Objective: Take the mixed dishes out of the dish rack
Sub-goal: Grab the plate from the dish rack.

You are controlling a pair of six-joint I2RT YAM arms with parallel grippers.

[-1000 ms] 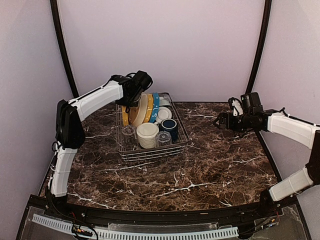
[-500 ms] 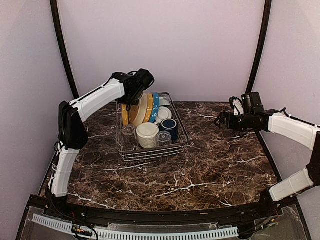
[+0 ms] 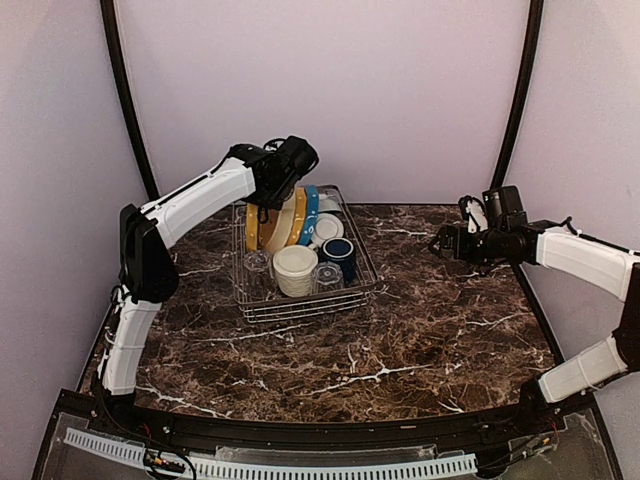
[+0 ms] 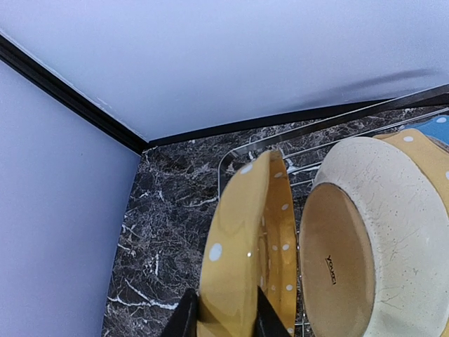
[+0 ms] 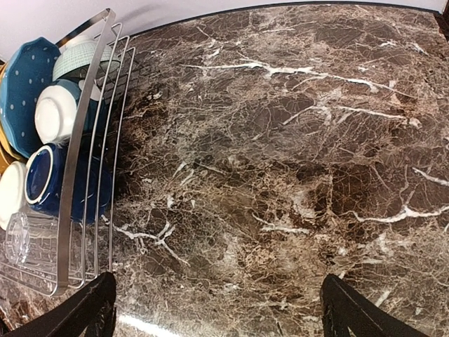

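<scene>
Clamping the upper rim of the yellow white-dotted ceramic plate [image 4: 238,232], the left gripper [image 4: 224,317] has risen slightly, with the cream speckled bowl [image 4: 372,232] just to its right. The right gripper [image 5: 221,312] gapes wide above the brown marble tabletop [image 5: 280,175].

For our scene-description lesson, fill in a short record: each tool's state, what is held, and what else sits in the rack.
left tool: shut on the yellow dotted plate
plate pose: upright on edge, at the dish rack left end
beside it: cream bowl, also on edge
right tool: open, empty, above the marble table right of the rack
also in rack: blue mug, clear glass
</scene>
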